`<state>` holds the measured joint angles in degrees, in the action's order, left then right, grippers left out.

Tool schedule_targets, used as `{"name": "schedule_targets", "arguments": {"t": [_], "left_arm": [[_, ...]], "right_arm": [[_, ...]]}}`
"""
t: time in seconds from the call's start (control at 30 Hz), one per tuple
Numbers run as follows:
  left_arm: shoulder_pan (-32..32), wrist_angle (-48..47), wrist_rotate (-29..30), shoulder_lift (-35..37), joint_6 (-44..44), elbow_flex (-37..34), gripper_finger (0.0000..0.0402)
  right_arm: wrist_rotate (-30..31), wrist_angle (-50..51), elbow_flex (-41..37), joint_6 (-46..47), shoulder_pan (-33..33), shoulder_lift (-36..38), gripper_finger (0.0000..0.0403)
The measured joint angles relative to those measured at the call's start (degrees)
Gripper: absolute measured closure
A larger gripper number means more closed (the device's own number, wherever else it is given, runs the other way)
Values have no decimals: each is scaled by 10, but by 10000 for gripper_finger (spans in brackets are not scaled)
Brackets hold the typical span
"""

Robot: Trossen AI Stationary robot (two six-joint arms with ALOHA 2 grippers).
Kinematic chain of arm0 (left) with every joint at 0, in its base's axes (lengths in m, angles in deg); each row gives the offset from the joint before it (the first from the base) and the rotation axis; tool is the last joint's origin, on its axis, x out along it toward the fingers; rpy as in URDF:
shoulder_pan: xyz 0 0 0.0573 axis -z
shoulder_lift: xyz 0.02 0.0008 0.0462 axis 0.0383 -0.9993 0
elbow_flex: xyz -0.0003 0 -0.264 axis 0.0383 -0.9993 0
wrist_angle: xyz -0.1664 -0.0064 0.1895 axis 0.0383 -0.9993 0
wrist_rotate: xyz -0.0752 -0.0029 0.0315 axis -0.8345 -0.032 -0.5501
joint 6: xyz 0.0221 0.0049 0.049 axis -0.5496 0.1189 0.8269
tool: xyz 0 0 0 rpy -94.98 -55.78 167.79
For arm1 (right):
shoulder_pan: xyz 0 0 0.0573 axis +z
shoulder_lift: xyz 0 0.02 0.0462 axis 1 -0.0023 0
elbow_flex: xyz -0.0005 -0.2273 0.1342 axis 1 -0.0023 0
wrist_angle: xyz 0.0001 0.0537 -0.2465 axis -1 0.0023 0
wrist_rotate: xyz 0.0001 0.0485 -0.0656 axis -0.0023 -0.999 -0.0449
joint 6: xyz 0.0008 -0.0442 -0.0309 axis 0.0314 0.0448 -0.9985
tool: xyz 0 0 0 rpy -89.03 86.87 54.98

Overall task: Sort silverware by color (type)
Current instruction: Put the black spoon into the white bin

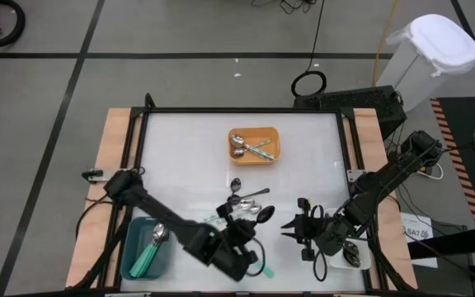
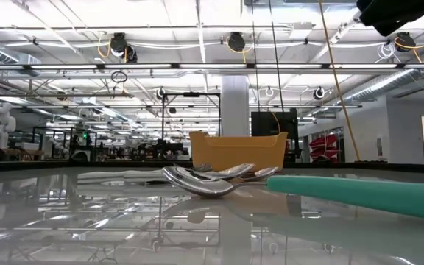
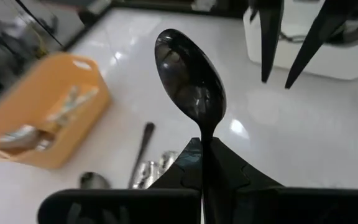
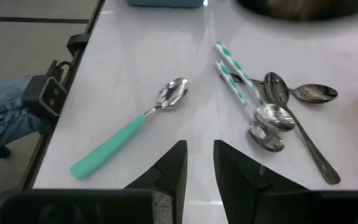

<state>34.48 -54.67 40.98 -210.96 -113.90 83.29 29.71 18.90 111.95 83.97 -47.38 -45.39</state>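
Observation:
My left gripper (image 3: 204,163) (image 1: 251,229) hovers over the table's near middle, shut on a black spoon (image 3: 189,74) (image 1: 265,214). The loose silverware (image 4: 267,107) (image 1: 242,202) lies in a small pile at the centre: silver spoons, green-striped ones and two dark ones. One spoon with a teal handle (image 4: 127,135) lies alone near the front edge. To the right of the pile, my right gripper (image 4: 199,167) (image 1: 298,231) hangs open above bare table with nothing between its fingers. My left gripper pinches the black spoon's handle right behind the bowl (image 3: 204,142) between its two fingers. The spoon lies along the fingers, its bowl sticking out past the tips. The rest of the handle is hidden by the gripper. The spoon is lifted clear of the table.
An orange tray (image 1: 272,142) with silver spoons stands at the far middle. A teal tray (image 1: 130,244) holding a teal-handled spoon sits at the near left. A white tray (image 3: 319,59) (image 1: 361,262) sits at the near right, below the right arm.

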Motion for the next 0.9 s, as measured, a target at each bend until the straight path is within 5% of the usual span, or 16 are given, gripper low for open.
{"name": "schedule_targets", "arguments": {"t": [0.3,0.53,0.9], "left_arm": [[84,-96,126,0,-17,88,396],[127,-50,192,0,33,104,396],[126,84,208,0,162,104,396]], "right_arm": [[20,-27,0,-43,19,-9,330],[38,-212,0,-202,4,-73,330],[-127,-433,0,-324,-55,-132,326]]}}
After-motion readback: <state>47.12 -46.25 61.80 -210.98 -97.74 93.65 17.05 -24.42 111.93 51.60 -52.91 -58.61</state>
